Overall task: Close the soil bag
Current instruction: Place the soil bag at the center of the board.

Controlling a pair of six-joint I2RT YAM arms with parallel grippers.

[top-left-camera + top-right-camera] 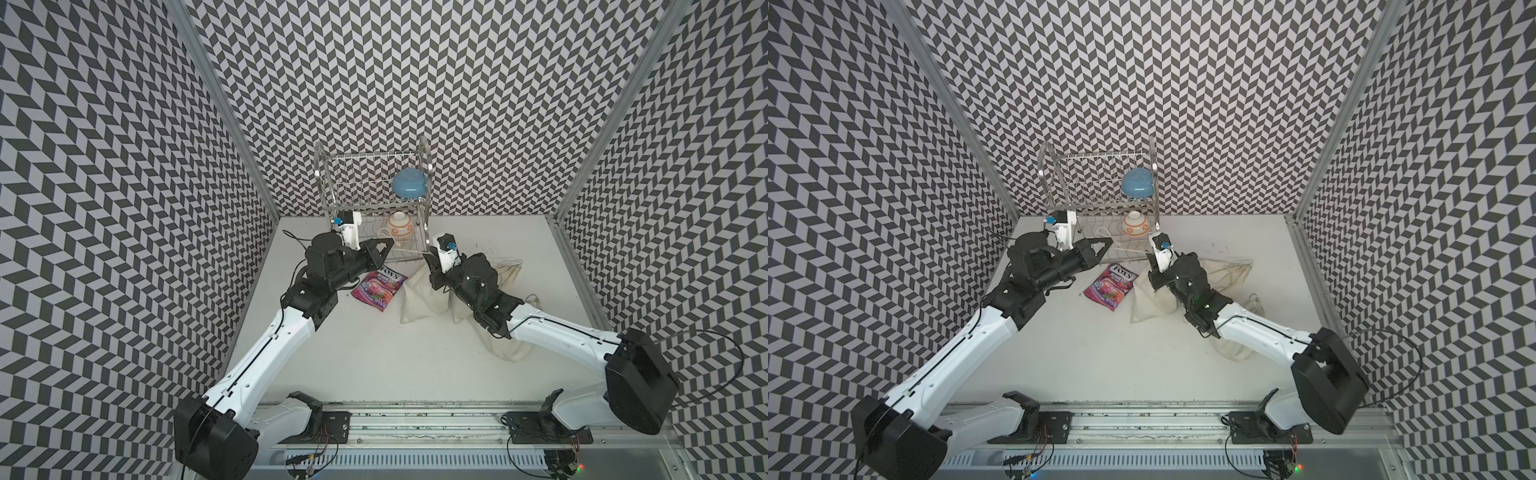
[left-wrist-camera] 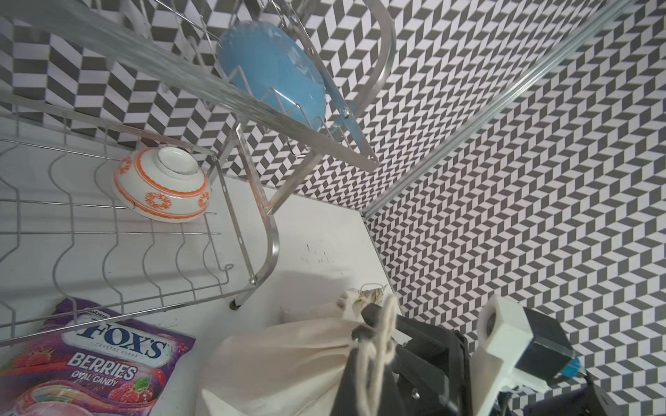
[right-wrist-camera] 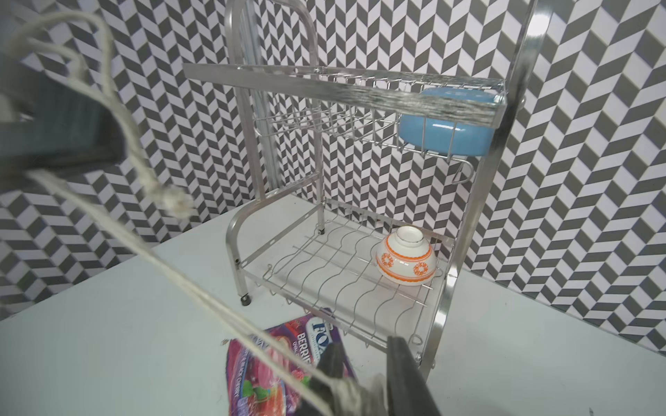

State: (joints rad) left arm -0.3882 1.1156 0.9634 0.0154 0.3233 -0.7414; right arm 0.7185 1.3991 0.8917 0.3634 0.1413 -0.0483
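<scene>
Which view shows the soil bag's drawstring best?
The right wrist view: the drawstring runs straight across the frame, knot visible, down to the right gripper. The left wrist view shows only a short loop beside the soil bag; in both top views it is at most a thin line.

Two white-and-black robot arms: the left arm (image 1: 266, 345) and the right arm (image 1: 557, 332). One white counter (image 1: 374, 365). One two-tier steel wire dish rack (image 3: 324, 84). Two bowls: one glossy blue bowl (image 1: 410, 187) and one white bowl with orange pattern (image 1: 399, 224). One purple foil candy packet (image 1: 379, 286). One cream cloth drawstring bag (image 1: 419, 299) for certain; more cream cloth shows beyond the right arm, and whether it is the same bag or another cannot be told. One knotted pale drawstring cord (image 3: 176, 203).
</scene>
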